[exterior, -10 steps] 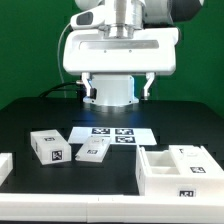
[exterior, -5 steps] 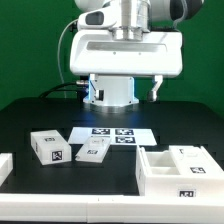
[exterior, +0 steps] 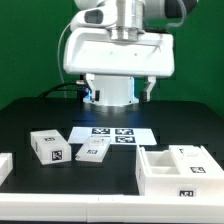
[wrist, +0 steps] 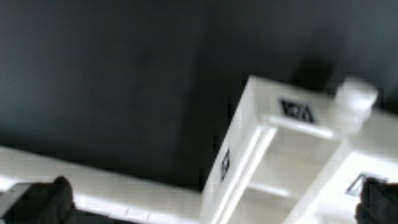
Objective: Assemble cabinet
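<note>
The cabinet (exterior: 180, 170), a large white box with inner dividers and a tag on its front, sits on the black table at the exterior view's front right. It also shows in the wrist view (wrist: 285, 150), blurred, below the gripper. My gripper (exterior: 119, 90) hangs above the front of the table, near the cabinet. It is open and empty, and its two dark fingertips stand wide apart in the wrist view (wrist: 208, 197).
The marker board (exterior: 112, 133) lies flat mid-table. Two small white tagged blocks (exterior: 50, 147) (exterior: 93, 151) lie at the exterior view's left of it. Another white piece (exterior: 4, 166) pokes in at the left edge. The arm's white base (exterior: 110, 95) stands behind.
The gripper hand swung slightly toward the exterior view's right and back again, staying above the table. Nothing on the table has moved.
</note>
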You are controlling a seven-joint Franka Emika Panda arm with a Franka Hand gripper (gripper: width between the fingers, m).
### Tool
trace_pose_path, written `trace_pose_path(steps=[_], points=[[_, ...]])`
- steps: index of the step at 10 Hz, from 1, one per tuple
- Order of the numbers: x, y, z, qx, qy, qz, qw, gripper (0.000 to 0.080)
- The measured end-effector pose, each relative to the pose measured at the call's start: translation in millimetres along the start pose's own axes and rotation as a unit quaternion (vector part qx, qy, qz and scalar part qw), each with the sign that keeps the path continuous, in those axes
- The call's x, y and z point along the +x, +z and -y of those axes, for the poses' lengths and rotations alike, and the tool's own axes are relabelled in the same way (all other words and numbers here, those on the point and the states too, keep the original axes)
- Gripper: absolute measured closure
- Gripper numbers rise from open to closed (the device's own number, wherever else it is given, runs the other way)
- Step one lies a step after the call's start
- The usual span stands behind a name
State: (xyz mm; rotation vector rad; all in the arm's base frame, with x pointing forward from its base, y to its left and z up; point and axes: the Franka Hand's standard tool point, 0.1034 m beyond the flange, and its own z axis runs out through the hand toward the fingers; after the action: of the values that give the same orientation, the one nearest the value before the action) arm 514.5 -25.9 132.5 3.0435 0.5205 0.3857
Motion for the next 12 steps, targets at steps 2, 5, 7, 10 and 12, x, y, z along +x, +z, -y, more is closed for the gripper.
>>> trace_pose_path(steps=[2, 5, 7, 10, 12], points=[[15.9, 3.1, -23.5, 0.009, -0.059, 0.020, 0.998, 0.0002], [25.0, 6.8, -69.9, 0.023, -0.281, 0.019, 0.959, 0.0002], [21.6, 8.4, -68.7, 0.032, -0.339, 0.020, 0.940, 0.0002], [17.3, 9.4, -73.8, 0.028, -0.404, 0.032, 0.914, 0.0002], [4.3, 31.4, -59.6, 0.039, -0.371, 0.069, 0.925, 0.0002]])
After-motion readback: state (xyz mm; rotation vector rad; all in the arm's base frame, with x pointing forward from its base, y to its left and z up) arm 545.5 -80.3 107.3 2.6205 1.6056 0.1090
